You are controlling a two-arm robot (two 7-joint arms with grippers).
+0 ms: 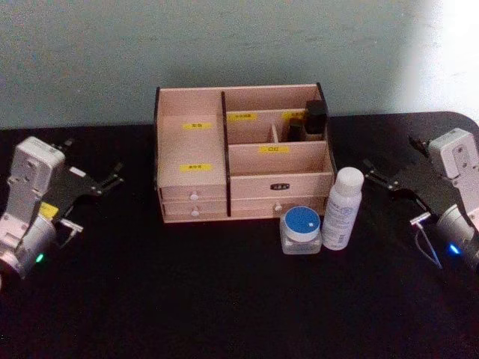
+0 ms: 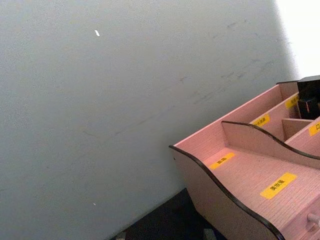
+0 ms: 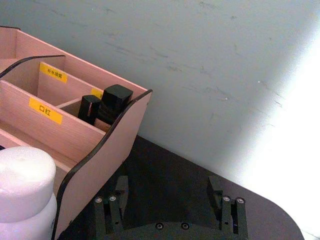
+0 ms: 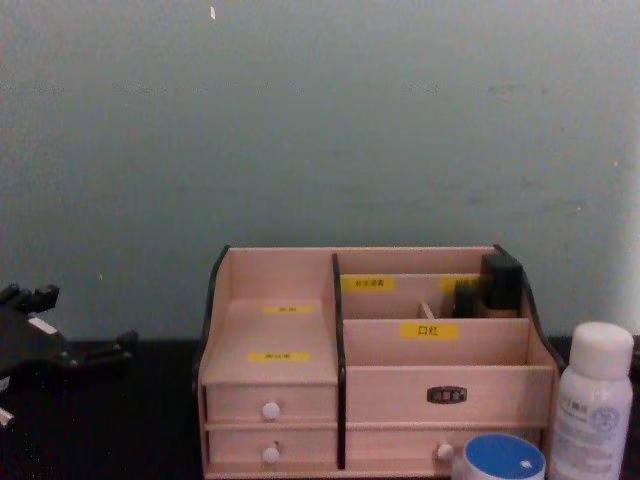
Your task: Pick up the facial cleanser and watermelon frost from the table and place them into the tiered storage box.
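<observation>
One tiered storage box (image 1: 191, 183) stands at the back of the black table (image 1: 187, 299) in the head view. It shows five yellow labels, three white drawer knobs and two dark containers (image 1: 315, 117) in its rear right compartment. One white bottle (image 1: 343, 209) and one blue-lidded jar (image 1: 301, 230) stand upright side by side just in front of the box's right front corner. Two grippers flank them. The left gripper (image 1: 93, 156) hovers well off to the box's left. The right gripper (image 1: 390, 152) is near the bottle but apart from it. Both have their fingers spread wide and empty.

In the left wrist view, the box's left end sits against the grey wall (image 2: 100, 100), and one flat shelf with two labels is in sight.

In the right wrist view, the right gripper's two fingers stand far apart. The box's curved right side wall is just beyond one of them, and the bottle's white cap is close beside that wall.

In the chest view, the box is central, with the jar and bottle at its front right. The left gripper is well clear of the box.
</observation>
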